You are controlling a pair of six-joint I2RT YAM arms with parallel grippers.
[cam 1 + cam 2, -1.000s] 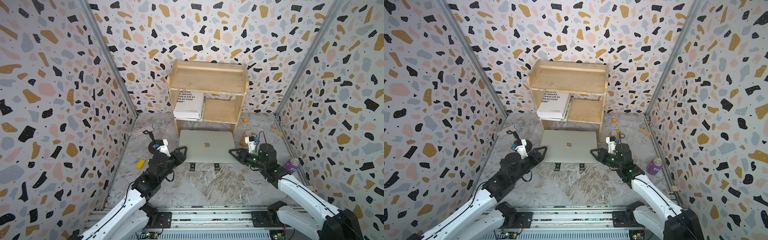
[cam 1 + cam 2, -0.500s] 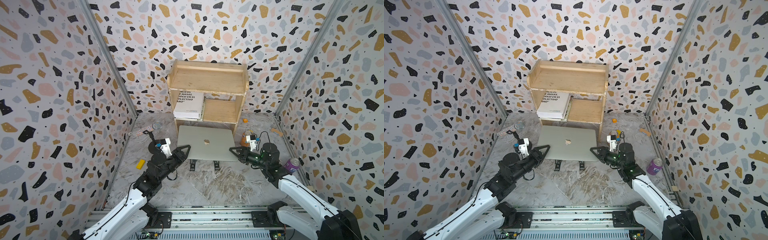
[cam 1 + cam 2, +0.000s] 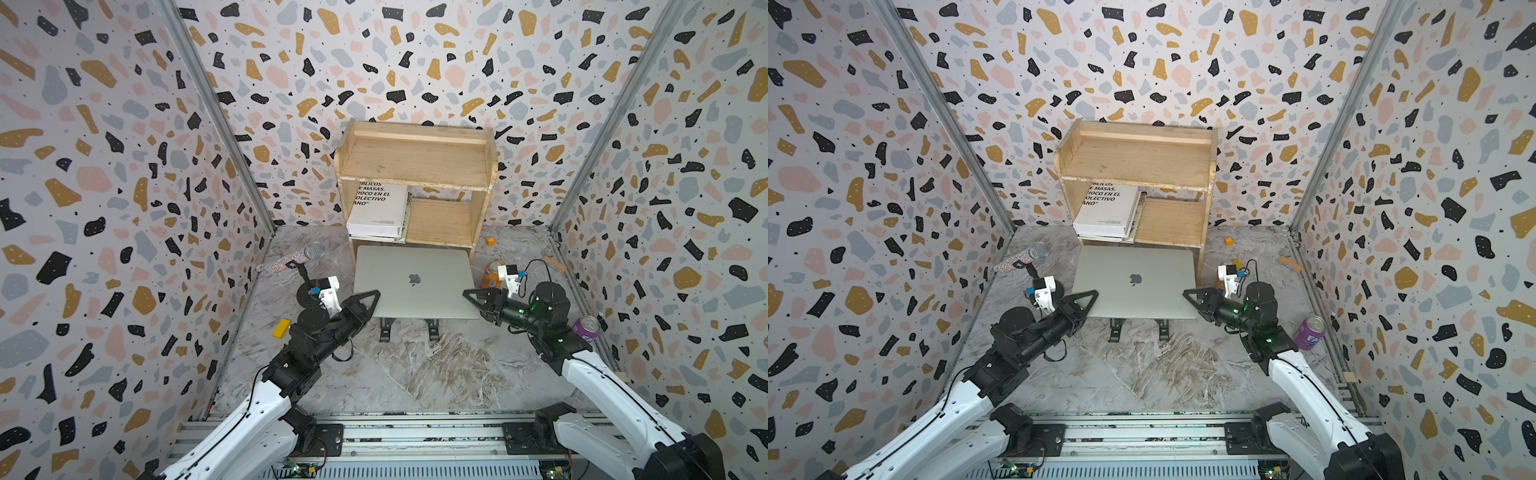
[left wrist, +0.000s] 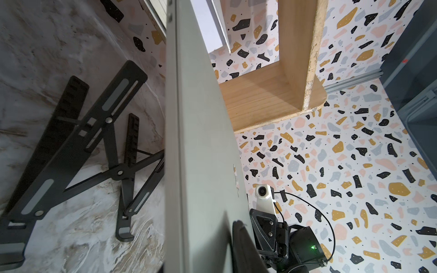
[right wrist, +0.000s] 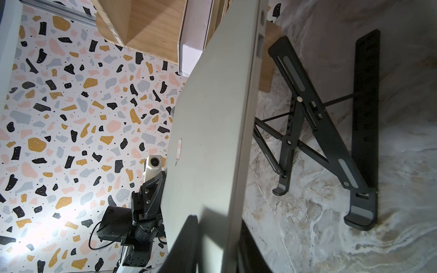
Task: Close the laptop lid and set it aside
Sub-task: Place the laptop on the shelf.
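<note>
Both top views show the left gripper [image 3: 370,296] and right gripper [image 3: 469,293] pinched shut on opposite side edges of the laptop [image 3: 415,305] near its front corners, likely to keep the thin slab level for lifting off the black folding stand [image 4: 75,146]. It sits toward the back edge of the worktop [image 3: 436,374], before the wooden shelf [image 3: 415,162], lid [image 3: 1142,301] down, apple logo [image 3: 414,279] up. The white book [image 3: 376,208] reads "MASAS." and "EN EL"; the purple can [image 3: 1310,332] by the right edge reads "FA".
</note>
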